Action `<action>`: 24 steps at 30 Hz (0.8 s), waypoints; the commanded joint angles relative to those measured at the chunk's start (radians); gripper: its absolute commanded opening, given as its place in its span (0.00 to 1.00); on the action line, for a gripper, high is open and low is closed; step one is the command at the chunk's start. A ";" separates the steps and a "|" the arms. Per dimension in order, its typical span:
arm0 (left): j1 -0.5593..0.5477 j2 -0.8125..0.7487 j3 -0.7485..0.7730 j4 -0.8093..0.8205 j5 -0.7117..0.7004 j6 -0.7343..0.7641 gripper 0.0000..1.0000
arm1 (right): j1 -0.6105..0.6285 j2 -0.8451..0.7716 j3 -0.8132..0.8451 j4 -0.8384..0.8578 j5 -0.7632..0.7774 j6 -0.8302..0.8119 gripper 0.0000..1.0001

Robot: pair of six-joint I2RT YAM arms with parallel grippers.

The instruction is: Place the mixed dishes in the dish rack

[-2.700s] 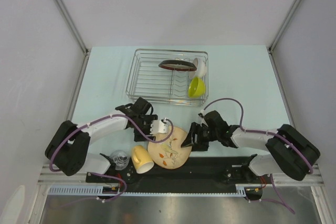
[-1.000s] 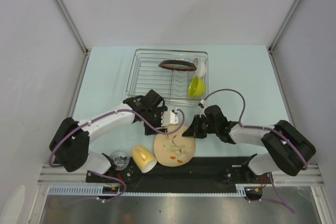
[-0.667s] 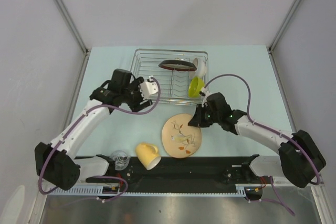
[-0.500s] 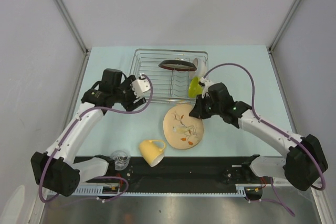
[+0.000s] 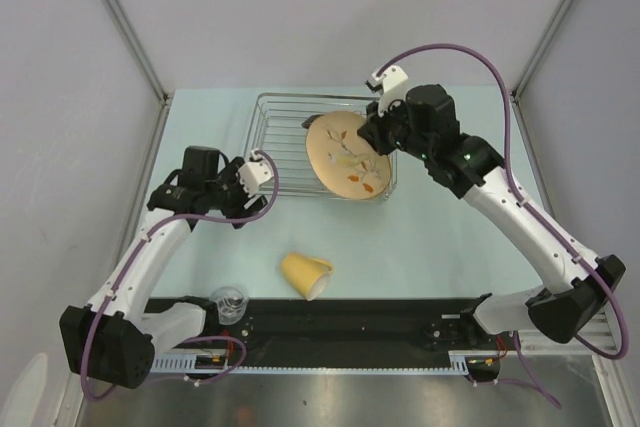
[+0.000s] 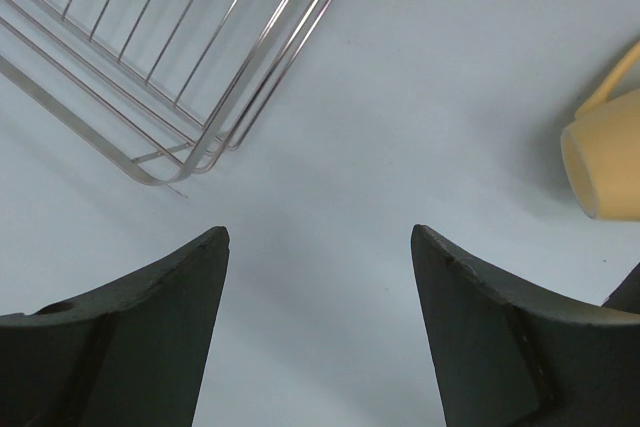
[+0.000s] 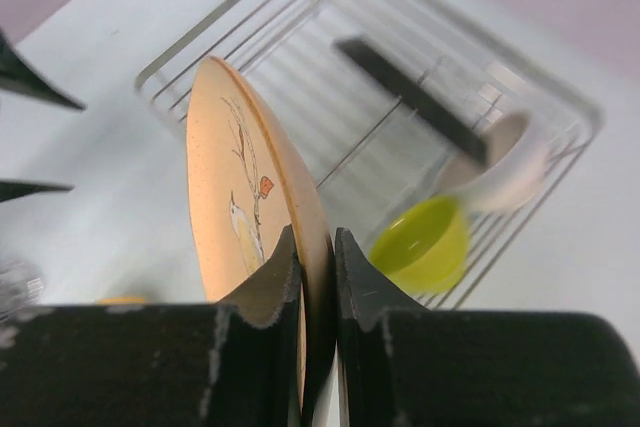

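Left gripper (image 6: 320, 242): jaws spread wide, nothing between them. It hangs over bare table (image 5: 450, 217), pointed down, just off the near left corner of the dish rack (image 5: 262, 137). In the left wrist view that wire corner lies upper left of the fingers (image 6: 150, 317).

Small clear glass (image 5: 229, 299): upright at the near edge of the table, by the left arm's base, well apart from the rack.

Yellow mug (image 5: 306, 275): on its side on the table, mouth turned toward the near right, between the two arms and well short of the rack. The left wrist view catches its base at the right edge of the frame.

Beige patterned plate (image 5: 345, 157): off the table, tilted up on edge over the right half of the rack, its painted face to the top camera. Cannot tell if its lower edge touches the wires.

Right gripper (image 7: 315, 242): clamped on the plate's rim, one finger on each face, arm reaching in from the right.

In the rack, seen past the plate in the right wrist view:
- dark red-rimmed beige plate (image 7: 415, 97), standing on edge.
- white bowl (image 7: 505, 162), propped on its side just beside it.
- lime-green bowl (image 7: 425, 242), on its side, next to the white one.
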 commanded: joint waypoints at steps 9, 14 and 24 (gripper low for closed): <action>0.058 -0.042 -0.053 0.042 0.056 -0.030 0.79 | 0.158 0.168 0.049 0.455 0.298 -0.853 0.00; 0.069 -0.038 -0.067 0.058 0.059 -0.031 0.79 | 0.185 0.214 -0.026 0.563 0.322 -1.094 0.00; 0.081 -0.030 -0.076 0.074 0.057 -0.039 0.79 | 0.169 0.230 -0.078 0.588 0.244 -1.226 0.00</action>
